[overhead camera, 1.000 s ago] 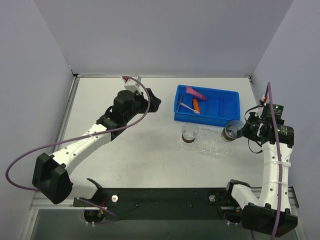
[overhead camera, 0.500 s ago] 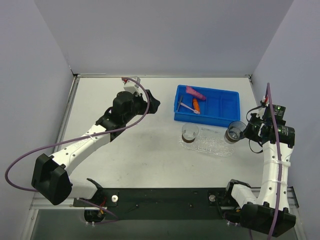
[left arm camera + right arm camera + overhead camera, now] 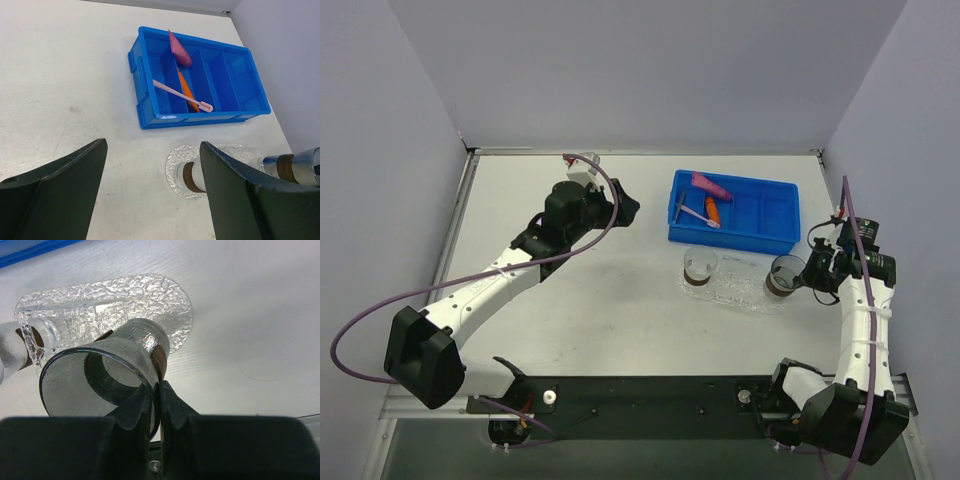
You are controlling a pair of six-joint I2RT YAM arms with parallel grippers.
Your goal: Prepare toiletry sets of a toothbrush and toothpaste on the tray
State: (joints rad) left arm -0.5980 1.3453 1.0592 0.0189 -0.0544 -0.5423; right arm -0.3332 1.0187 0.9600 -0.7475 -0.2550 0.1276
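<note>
The toothbrush [image 3: 698, 215] lies slanted in the blue bin [image 3: 775, 215], next to the orange tube [image 3: 712, 211] and the pink tube [image 3: 710, 185]. The left wrist view also shows the toothbrush [image 3: 180, 95], orange tube [image 3: 186, 89] and pink tube [image 3: 179, 49]. The clear tray [image 3: 740, 287] lies just in front of the bin. My right gripper [image 3: 808, 270] is shut on the wall of a clear cup [image 3: 115, 355], held tilted over the tray's right end [image 3: 125, 295]. My left gripper [image 3: 152, 150] is open and empty, left of the bin.
A second clear cup [image 3: 700, 267] with a brown band stands on the tray's left end; it also shows in the left wrist view [image 3: 192, 176]. Grey walls close the table at the back and sides.
My right gripper has shifted the held cup a little nearer and down over the tray's right end. The left arm has barely moved.
</note>
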